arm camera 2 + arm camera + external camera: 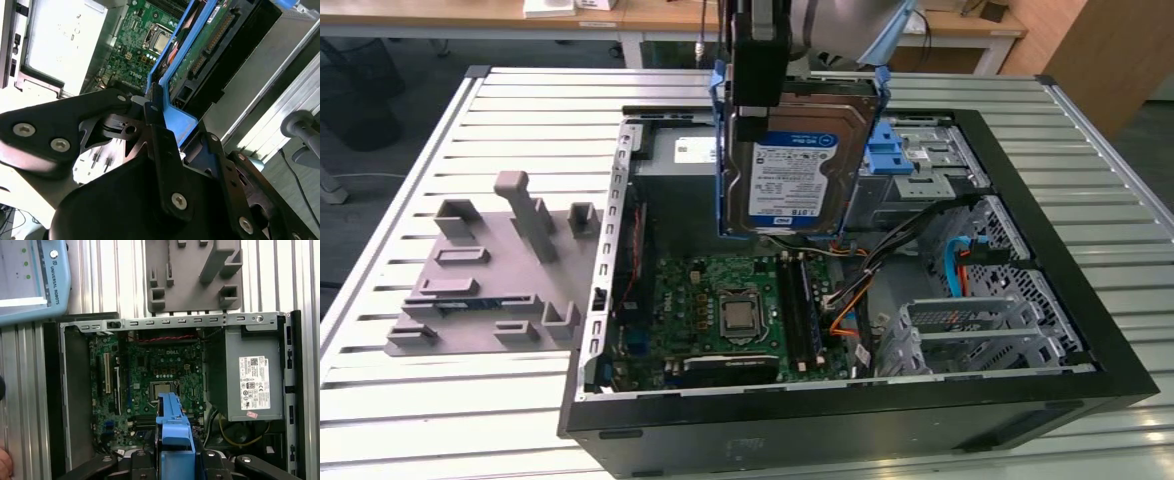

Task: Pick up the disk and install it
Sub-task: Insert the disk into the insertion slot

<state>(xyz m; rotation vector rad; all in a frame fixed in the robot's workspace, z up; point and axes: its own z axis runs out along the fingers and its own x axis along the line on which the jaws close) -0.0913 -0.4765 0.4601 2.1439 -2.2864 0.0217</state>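
Silver metal disk [797,165] edged in blue plastic, ribbed metal table [454,400]

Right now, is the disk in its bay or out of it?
Out: the end effector holds the disk upright over the open case.

A blue-and-white printed label [803,182] sits on the disk [798,158]; a white sticker [254,381] on the grey box [231,365].

Jaws clamped on blue frame [181,119] of disk [204,47] (circuit side showing); motherboard [144,31] beyond, grey box [60,40] alongside.
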